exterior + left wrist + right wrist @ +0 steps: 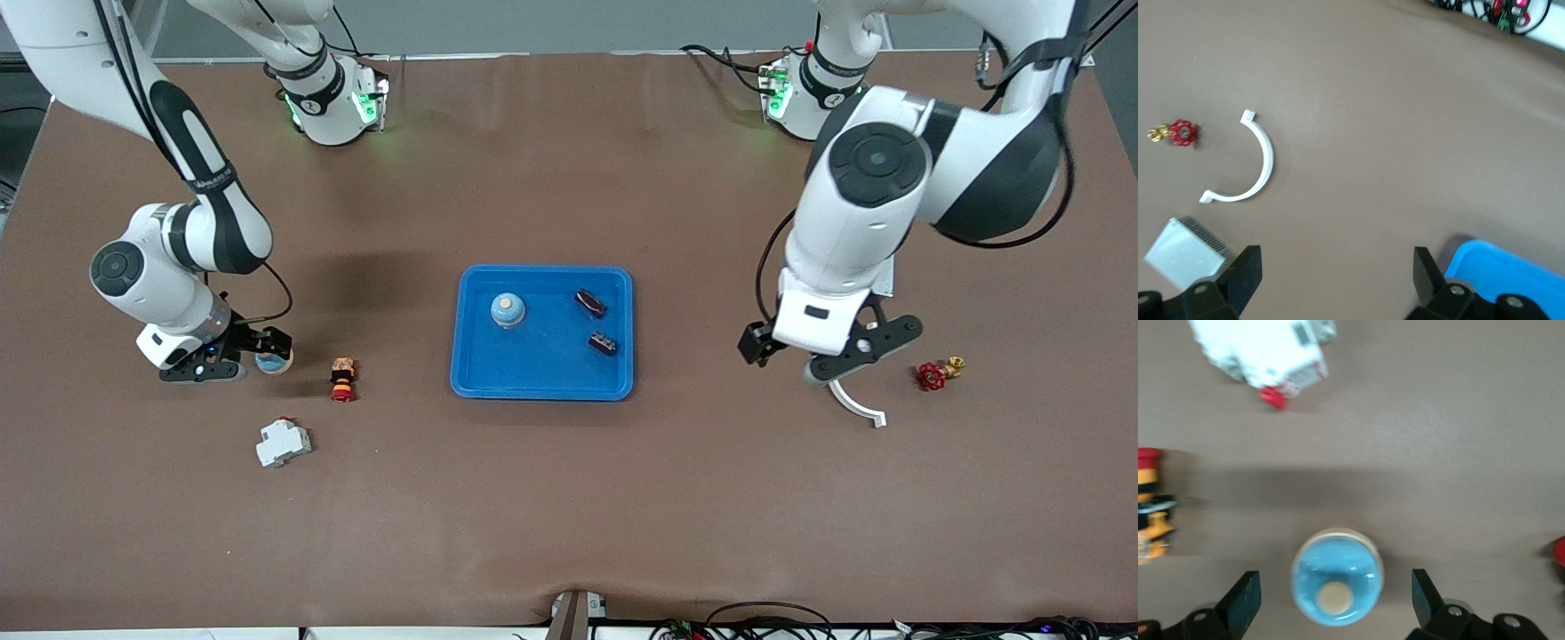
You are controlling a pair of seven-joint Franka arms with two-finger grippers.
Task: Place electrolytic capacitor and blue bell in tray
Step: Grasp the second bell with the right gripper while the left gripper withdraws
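White breaker block (283, 442) lies nearest the front camera, toward the right arm's end of the desk (569, 516). Farther back stands a red-yellow pushbutton (342, 379), with a blue bell (273, 361) beside it on the desk. Right tool (259, 348) is low over that bell, fingers spread wide on either side, not touching it, holding nothing. White curved clip (855, 403) and red valve (933, 374) sit toward the left arm's end. Left tool (831, 356) hangs above the desk beside the clip, wide open, empty. Tray (542, 380) sits mid-desk and holds a second blue bell (508, 309) plus two dark electrolytic capacitors (603, 343).
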